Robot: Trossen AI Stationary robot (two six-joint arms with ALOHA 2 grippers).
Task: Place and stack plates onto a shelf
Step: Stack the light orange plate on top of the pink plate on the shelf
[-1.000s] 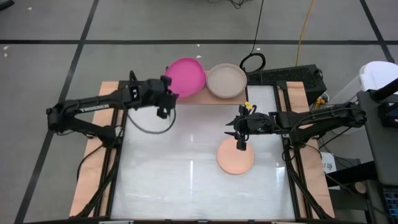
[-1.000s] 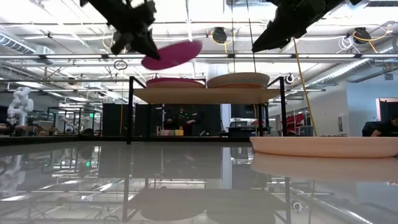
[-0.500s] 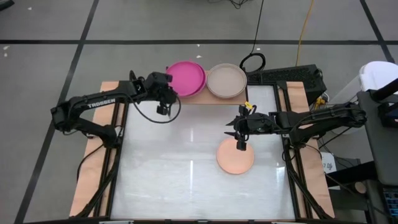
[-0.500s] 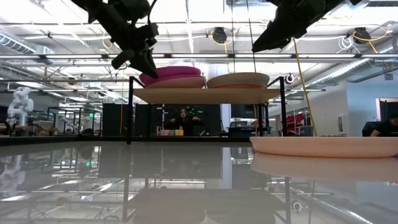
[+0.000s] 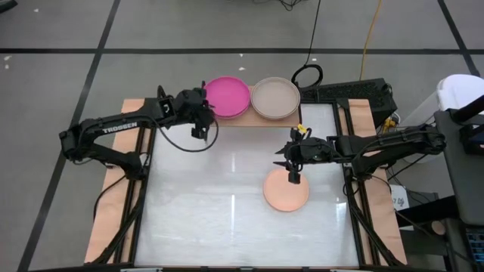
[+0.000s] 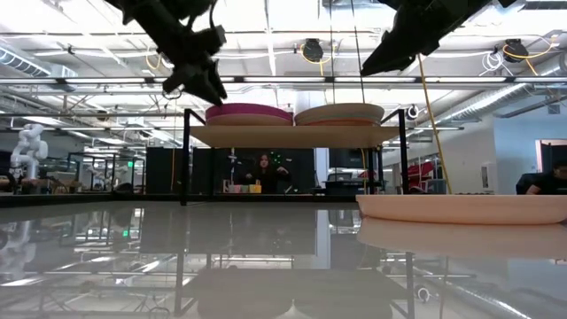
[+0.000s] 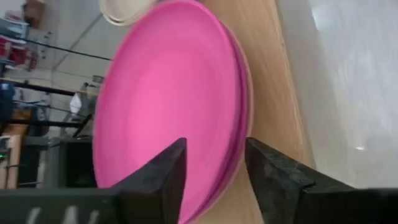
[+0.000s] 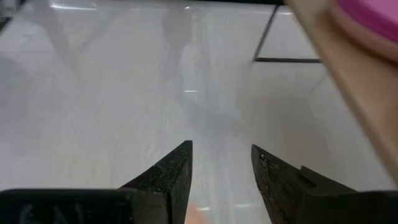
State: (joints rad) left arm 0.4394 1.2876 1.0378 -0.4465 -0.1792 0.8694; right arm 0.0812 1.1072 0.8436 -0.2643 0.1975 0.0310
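Observation:
The wooden shelf [image 5: 236, 119] stands at the table's far edge. On its left half a magenta plate [image 5: 227, 96] lies flat on top of another plate, and a beige stack [image 5: 275, 98] fills its right half. My left gripper [image 7: 214, 146] is open at the magenta plate's near-left rim [image 7: 227, 168], one finger on either side of it; I see no touch. A peach plate [image 5: 286, 193] lies on the white table. My right gripper [image 5: 289, 162] hovers open above its far edge.
A black cable loop [image 5: 306, 75] lies just beyond the shelf. The shelf's black legs [image 6: 185, 159] stand on the table's far part. Bare white table [image 5: 204, 204] stretches to the left of the peach plate. A person [image 6: 263, 168] sits in the room far behind.
My left gripper has carried the tilted magenta plate toward the shelf and down. It has laid the plate flat on the plate lying there, then opened and let go. The right arm has kept still.

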